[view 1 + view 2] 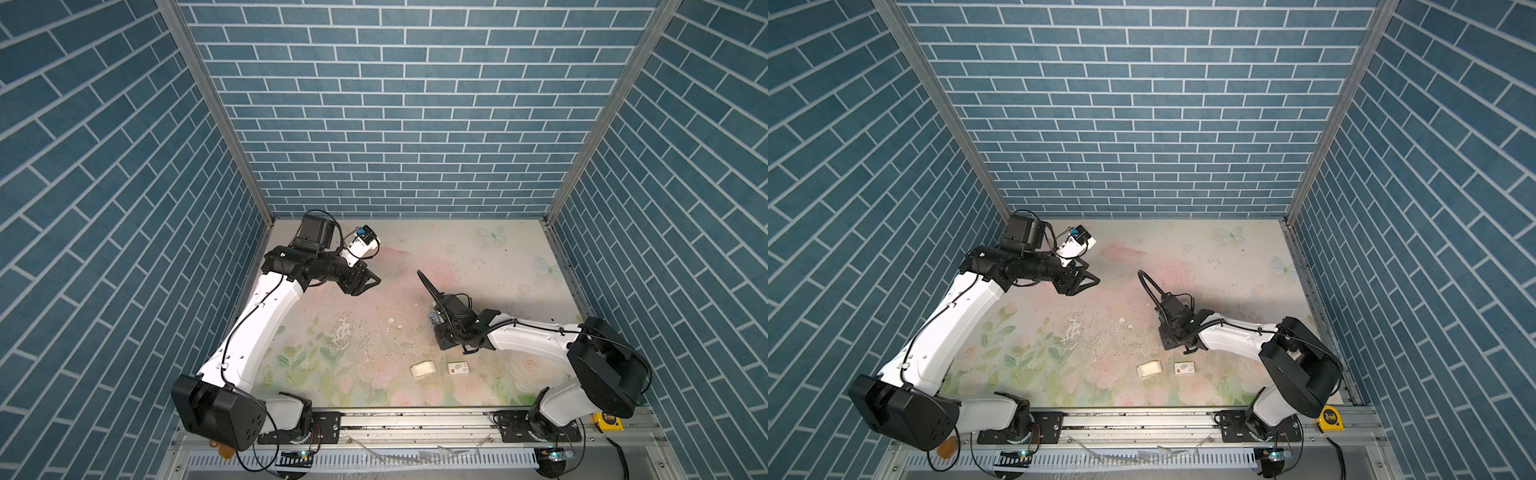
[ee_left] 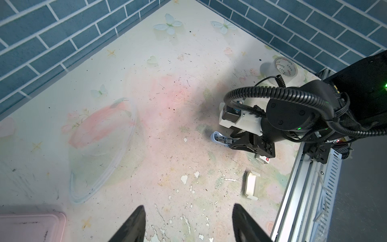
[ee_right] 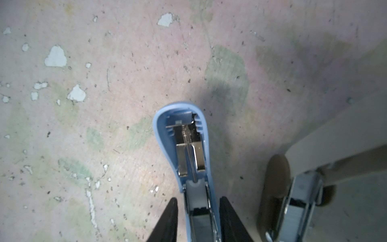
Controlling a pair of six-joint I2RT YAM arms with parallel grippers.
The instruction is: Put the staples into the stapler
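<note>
- Right of centre on the flowered surface (image 1: 374, 257), the right gripper (image 3: 199, 201) sets its black fingers (image 3: 165, 220) along both flanks of the opened blue stapler (image 3: 182, 146). One finger touches the shell and a thin line of surface shows beside the other, so whether the hold is firm cannot be told.
- The stapler's blue arm lies underside up, showing its spring and bright plate. A metal channel (image 3: 301, 209) stands just beside it, and the grey inside that channel is too blurred to name.
- Just left of centre, the left gripper (image 2: 189, 226) hovers with its fingers wide apart and empty, well apart from the stapler.
- No loose strip of staples can be made out in any view. The white card tray (image 1: 423, 369) and red-marked sleeve (image 1: 457, 368) lie near the front edge, nearer than the right gripper, with the tray to the left of the sleeve and a small gap between them.
- The stapler looks stiff and fairly heavy for its size, with a smooth plastic shell and a sprung hinge that would likely fight back. A hold across its narrow sides close to the hinge seems soundest.
- A strip of staples would likely be light, slick and brittle, apt to snap at its glued joints if bent or squeezed hard. It is probably best taken gently by its long sides near the middle and kept level on the way to the channel.
</note>
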